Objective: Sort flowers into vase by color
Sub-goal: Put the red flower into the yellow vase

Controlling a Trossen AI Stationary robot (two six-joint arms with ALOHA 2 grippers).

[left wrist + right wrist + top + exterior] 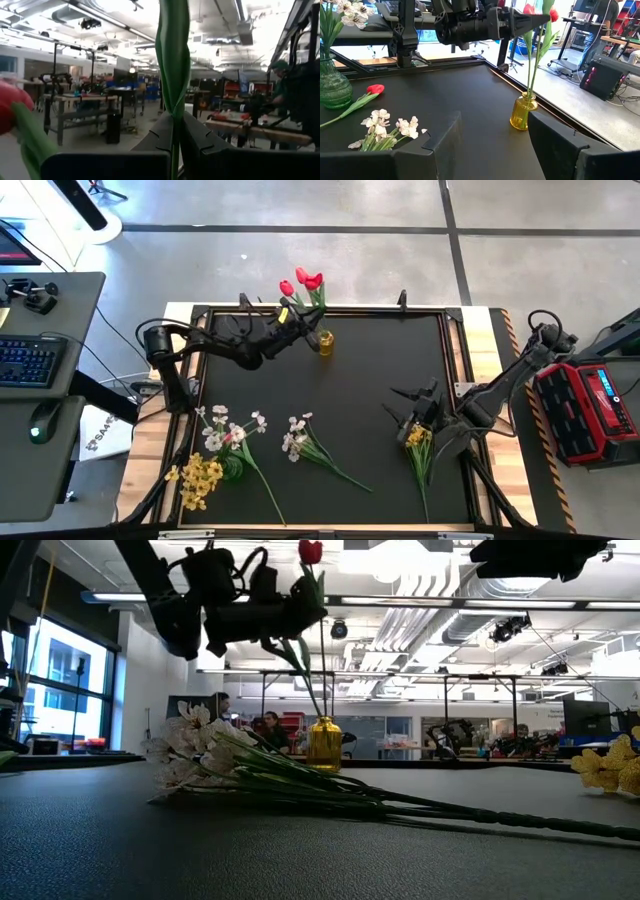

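- High view: the dark left arm reaches across the far side of the black table mat [370,380], its left gripper [291,317] lying almost level just beside the small amber glass vase [325,342] near the mat's far edge.
- Left gripper, closed: its fingers [165,132] pinch the green stem of a red artificial tulip [311,551] in the left wrist view; the bloom stands above the gripper in the low view.
- Red tulips [303,282] already stand with stems in the amber vase, their heads leaning out past the mat's far edge.
- Right gripper [418,412], wide apart and holding nothing, hangs near the mat's right edge, directly over a bunch of small yellow blossoms [417,438] lying flat with its stem pointing to the near edge.
- A spray of pale white blossoms [297,437] lies flat near the mat's middle front, apart from both arms.
- A green glass vase [232,468] at the near left corner holds white and yellow flowers; one more red tulip [375,89] lies beside it.
- Open mat spans the centre between the two arms.
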